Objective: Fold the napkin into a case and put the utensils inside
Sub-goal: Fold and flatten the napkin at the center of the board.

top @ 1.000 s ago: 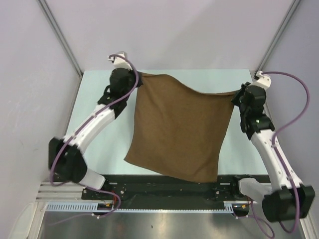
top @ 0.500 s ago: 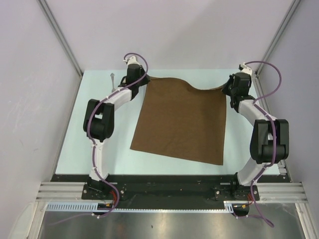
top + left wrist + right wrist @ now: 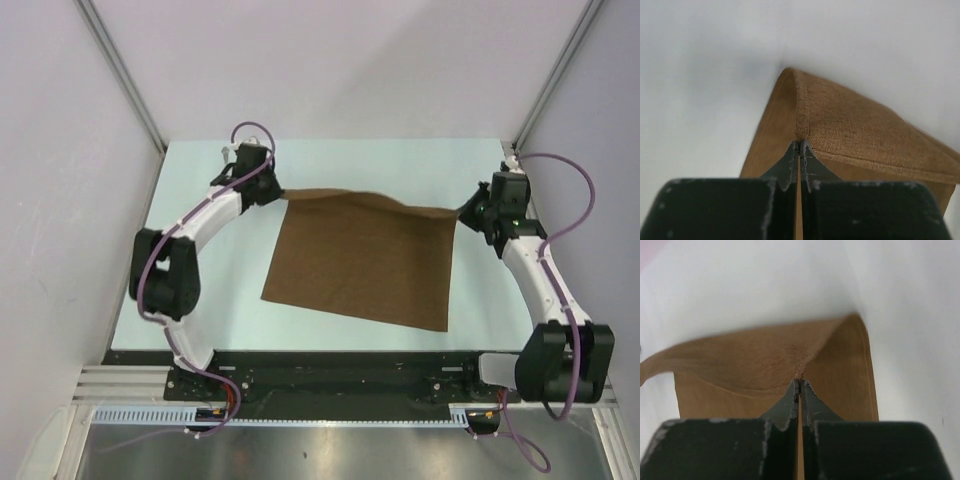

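Brown napkin (image 3: pixel 360 265) lies mid-table (image 3: pixel 200 290): near part flat, far edge lifted and curling over. Left gripper (image 3: pixel 278 193) clamped on far-left corner; right gripper (image 3: pixel 462 212) clamped on far-right corner. Bare table surrounds cloth on all sides. Versus half second earlier: far edge drawn nearer, both grippers closer to bases.

Just a pale mint surface (image 3: pixel 350 155), boxed in by plain lavender-white walls (image 3: pixel 330 60) with slim metal posts (image 3: pixel 120 75) slanting up from the back corners. Black rail (image 3: pixel 340 375) along the near edge, ribbed aluminium track (image 3: pixel 110 380) at its left end, then a shiny steel plate (image 3: pixel 330 455) nearest the camera.
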You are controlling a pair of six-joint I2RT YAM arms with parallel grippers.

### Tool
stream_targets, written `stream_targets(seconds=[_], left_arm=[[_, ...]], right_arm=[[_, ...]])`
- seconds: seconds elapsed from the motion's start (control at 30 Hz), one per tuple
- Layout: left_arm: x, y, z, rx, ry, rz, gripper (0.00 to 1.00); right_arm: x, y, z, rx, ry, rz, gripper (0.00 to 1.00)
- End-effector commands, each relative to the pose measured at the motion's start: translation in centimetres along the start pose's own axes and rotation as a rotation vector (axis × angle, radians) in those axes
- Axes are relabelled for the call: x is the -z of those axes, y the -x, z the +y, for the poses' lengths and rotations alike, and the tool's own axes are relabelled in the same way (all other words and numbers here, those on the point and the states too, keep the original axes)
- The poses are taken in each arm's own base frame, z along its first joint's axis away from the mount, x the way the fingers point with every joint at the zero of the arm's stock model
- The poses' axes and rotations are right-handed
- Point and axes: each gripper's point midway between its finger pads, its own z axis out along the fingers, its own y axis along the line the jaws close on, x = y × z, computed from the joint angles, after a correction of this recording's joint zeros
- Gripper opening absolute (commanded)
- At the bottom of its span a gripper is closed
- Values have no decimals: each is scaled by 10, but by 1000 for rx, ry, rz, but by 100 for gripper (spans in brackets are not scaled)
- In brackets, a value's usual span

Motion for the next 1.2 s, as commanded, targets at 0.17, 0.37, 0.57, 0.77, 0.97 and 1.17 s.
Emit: stream_targets(seconds=[0.17,0.37,0.57,0.77,0.97,1.17], left_arm=[[64,-76,66,-61,118,148,0],[70,-114,81,-84,108,239,0],[79,-138,89,-94,116,284,0],[88,-157,93,-111,125,308,0],[97,-163,98,-118,139,316,0],[106,-160,105,-135,163,296,0]], right_arm=[[59,-136,-44,-198,-103,377,0],[68,-179,-70,-252,-177,445,0],[78,-198,-88,-262,-255,469,0],[80,-212,-100,-287,-312,492,0],[90,-213,-107,-294,-355,476,0],[92,-215,-112,-291,-388,480,0]])
